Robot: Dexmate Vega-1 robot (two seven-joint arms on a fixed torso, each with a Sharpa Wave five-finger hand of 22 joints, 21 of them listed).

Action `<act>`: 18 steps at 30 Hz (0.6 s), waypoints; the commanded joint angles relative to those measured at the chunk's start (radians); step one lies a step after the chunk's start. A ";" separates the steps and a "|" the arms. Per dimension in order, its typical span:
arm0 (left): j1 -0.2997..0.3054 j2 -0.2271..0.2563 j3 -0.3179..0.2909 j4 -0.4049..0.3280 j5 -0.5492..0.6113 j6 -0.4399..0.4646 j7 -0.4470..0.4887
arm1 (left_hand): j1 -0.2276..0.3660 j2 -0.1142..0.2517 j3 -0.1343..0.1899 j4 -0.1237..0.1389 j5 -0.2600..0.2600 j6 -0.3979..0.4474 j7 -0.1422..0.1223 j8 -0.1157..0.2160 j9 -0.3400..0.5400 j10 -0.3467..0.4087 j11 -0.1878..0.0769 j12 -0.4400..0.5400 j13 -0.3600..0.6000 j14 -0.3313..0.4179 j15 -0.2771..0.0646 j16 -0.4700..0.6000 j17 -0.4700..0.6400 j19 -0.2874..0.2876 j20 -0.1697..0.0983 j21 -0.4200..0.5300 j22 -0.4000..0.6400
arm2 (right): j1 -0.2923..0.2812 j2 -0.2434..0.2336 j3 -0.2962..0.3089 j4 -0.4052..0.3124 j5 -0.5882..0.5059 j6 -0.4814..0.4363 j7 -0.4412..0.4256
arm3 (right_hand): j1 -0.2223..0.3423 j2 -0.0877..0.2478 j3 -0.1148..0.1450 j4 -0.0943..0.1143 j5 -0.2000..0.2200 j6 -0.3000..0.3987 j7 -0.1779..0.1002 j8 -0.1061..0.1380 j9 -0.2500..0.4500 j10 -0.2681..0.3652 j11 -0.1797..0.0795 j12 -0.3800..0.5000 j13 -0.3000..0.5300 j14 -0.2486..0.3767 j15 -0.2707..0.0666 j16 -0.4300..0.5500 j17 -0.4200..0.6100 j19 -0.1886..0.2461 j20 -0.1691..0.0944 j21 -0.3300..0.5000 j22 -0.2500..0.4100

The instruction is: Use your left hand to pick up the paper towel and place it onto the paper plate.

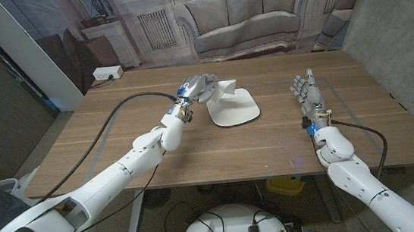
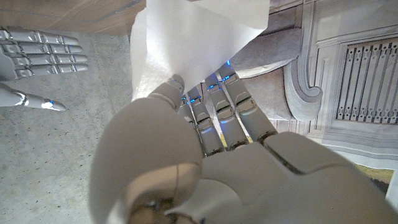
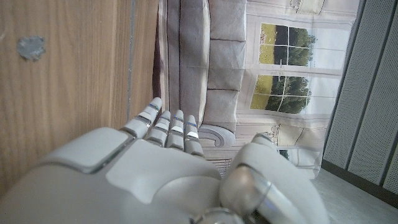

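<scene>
The left hand [image 1: 198, 88] is up off the tabletop [image 1: 119, 151] toward the far edge, a little left of its middle, with its fingers closed on the towel [image 1: 226, 90]. The left wrist view confirms the hold: a white sheet [image 2: 193, 43] is pinched between the thumb and the other fingers and fans out beyond them. So the pick-up looks done, and the towel is in the air, not lying on the wood.

The plate [image 1: 233, 107] sits just beside that hand, on the side nearer the right edge and slightly toward the near edge. In the head view the towel's loose end hangs toward the plate's far rim, and I cannot tell whether it is already touching the plate or only hanging above it. Most of the sheet seems to be over the rim, not over the plate's middle.

What is left, by my reading, is a short carry further over the plate, then letting go so the towel settles on it, and drawing the hand clear without dragging the sheet back off.

The right hand [image 1: 307, 91] is well apart, near the right edge, fingers straight and slightly spread, holding nothing. It also shows in the left wrist view [image 2: 37, 59], fingers extended.
</scene>
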 commanded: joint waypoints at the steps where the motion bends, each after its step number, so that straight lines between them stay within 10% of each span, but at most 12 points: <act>1: -0.017 0.000 0.019 0.017 -0.002 -0.024 -0.026 | -0.007 -0.003 0.003 0.002 0.000 0.008 0.000 -0.003 0.001 0.003 0.001 -0.001 0.005 -0.009 -0.131 0.000 0.004 -0.006 -0.030 -0.005 0.005 | -0.013 0.001 0.001 -0.013 -0.004 0.002 -0.007 | 0.006 0.004 -0.001 -0.003 0.000 0.009 0.000 0.003 0.005 0.008 0.003 0.001 0.006 0.008 0.002 -0.005 0.001 0.012 -0.005 -0.006 0.001; 18: -0.028 -0.016 0.036 0.057 -0.012 -0.051 -0.034 | -0.018 -0.006 0.001 0.006 -0.001 0.006 -0.002 -0.007 0.000 -0.002 -0.003 -0.005 0.005 -0.019 -0.132 -0.002 0.004 -0.024 -0.030 -0.014 0.005 | -0.020 0.003 0.002 -0.015 -0.007 0.003 -0.014 | 0.006 0.005 -0.001 -0.004 0.000 0.009 0.001 0.003 0.005 0.009 0.003 0.001 0.006 0.008 0.002 -0.005 0.001 0.013 -0.005 -0.009 0.001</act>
